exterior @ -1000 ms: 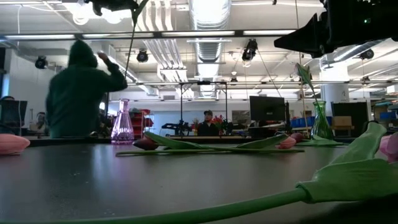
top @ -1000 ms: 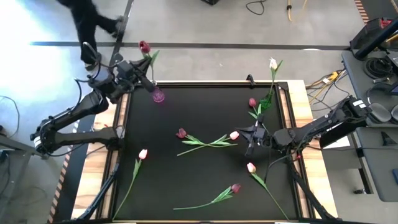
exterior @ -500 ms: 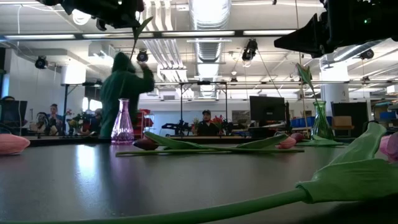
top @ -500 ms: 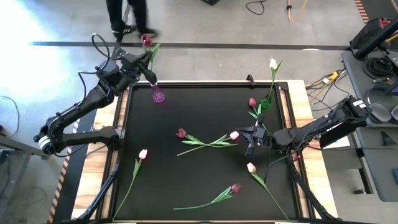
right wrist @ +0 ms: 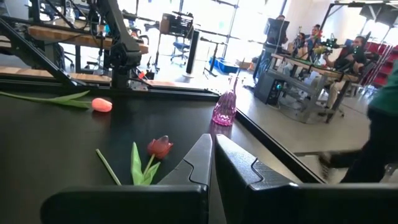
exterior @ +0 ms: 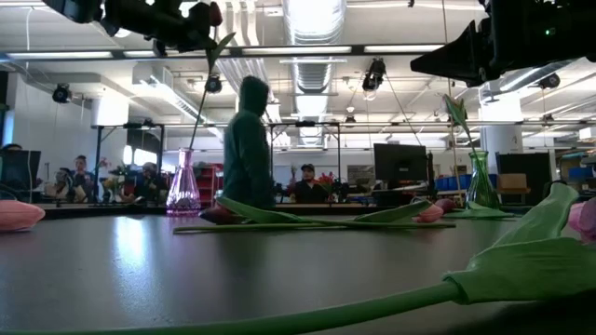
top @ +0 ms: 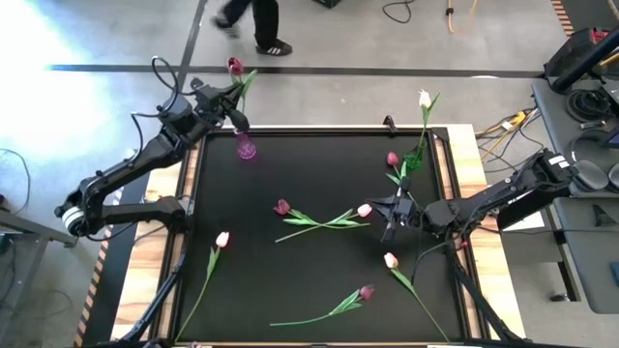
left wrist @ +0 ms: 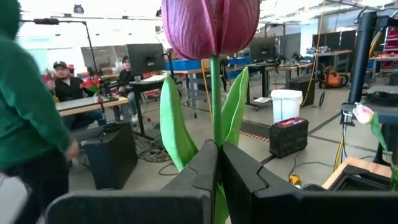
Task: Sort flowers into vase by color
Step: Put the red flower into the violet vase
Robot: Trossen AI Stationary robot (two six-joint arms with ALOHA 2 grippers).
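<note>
My left gripper (top: 230, 104) is raised over the table's far left corner, shut on a dark magenta tulip (top: 233, 66) above the pink glass vase (top: 246, 147). In the low view the stem's lower end (exterior: 192, 144) reaches the vase's mouth (exterior: 185, 151). My right gripper (top: 392, 218) is shut and empty at the table's right middle, beside a pale pink tulip (top: 364, 210). A green vase (top: 416, 159) at the far right holds a white tulip (top: 424, 98). Several more tulips lie flat on the mat. My left gripper pinches the magenta tulip's stem (left wrist: 215, 118) between its two fingers (left wrist: 199, 163), just below the leaves and well under the head (left wrist: 211, 25). The tulip stands nearly upright, lifted clear of the table. The long stem hangs below the fingers toward the pink vase (exterior: 183, 184).
Loose tulips on the black mat: magenta ones (top: 281, 207) (top: 367, 291) (top: 393, 159), pale pink ones (top: 222, 239) (top: 390, 260). A person (exterior: 247, 144) walks past beyond the far edge; others sit farther back. Wooden rails border the mat (top: 189, 184).
My left gripper has carried the magenta tulip toward the table's right and a little toward the far edge, bringing the stem's lower end over the pink vase's mouth. A person has walked from left to right behind the table.
</note>
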